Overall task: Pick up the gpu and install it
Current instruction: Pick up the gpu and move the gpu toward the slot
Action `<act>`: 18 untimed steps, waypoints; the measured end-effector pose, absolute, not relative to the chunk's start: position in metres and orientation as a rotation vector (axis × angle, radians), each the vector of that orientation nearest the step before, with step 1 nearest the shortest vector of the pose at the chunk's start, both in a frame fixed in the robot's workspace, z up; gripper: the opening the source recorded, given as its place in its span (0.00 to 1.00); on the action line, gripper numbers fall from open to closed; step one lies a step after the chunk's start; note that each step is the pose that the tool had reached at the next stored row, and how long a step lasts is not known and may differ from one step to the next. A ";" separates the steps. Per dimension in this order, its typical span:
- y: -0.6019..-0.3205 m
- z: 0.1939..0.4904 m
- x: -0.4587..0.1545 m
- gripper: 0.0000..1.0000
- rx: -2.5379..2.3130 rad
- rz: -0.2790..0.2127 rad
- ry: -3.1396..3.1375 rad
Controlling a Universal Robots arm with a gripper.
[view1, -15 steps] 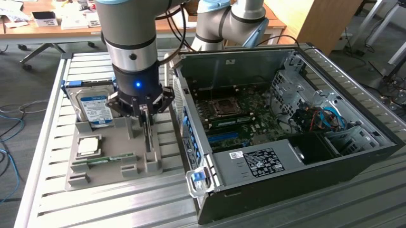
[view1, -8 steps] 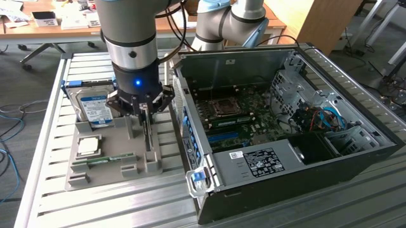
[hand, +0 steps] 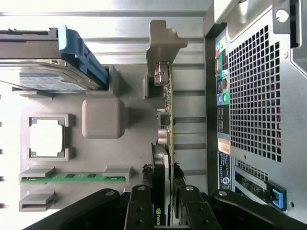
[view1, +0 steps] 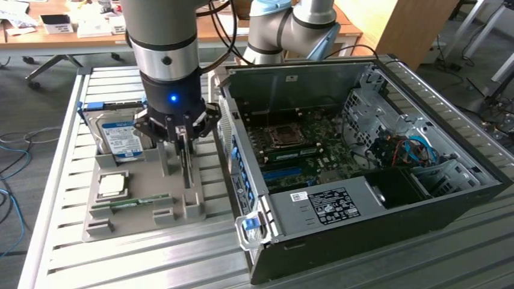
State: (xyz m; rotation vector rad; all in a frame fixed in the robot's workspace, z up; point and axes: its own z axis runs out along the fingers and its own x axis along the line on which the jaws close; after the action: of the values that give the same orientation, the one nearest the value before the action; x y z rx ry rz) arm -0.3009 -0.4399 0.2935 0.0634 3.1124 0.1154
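gripper [view1: 184,142] clamping gpu [view1: 187,168] between its fingers | gpu held on edge above grey holder tray [view1: 120,220] | tray sitting on slatted metal table [view1: 161,259] beside open PC case [view1: 449,174] | wooden desk [view1: 80,37] standing behind

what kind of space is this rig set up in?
Probably a robotics lab or workshop: an open PC case on a slatted metal table, a grey parts fixture beside it, office desks behind.

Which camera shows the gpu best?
The wrist view: the gpu runs edge-on from its silver bracket to the gripper clamped on it. In the exterior view it is a thin dark strip below the gripper, held above the gray holder.
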 end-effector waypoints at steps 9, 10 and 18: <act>-0.440 0.303 -0.301 0.27 0.063 0.115 3.112; -0.440 0.304 -0.301 0.27 0.063 0.115 3.112; -0.440 0.317 -0.301 0.27 0.063 0.115 3.112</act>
State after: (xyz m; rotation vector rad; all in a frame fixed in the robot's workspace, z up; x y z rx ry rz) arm -0.3009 -0.4399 0.3173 0.0634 3.1124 0.1154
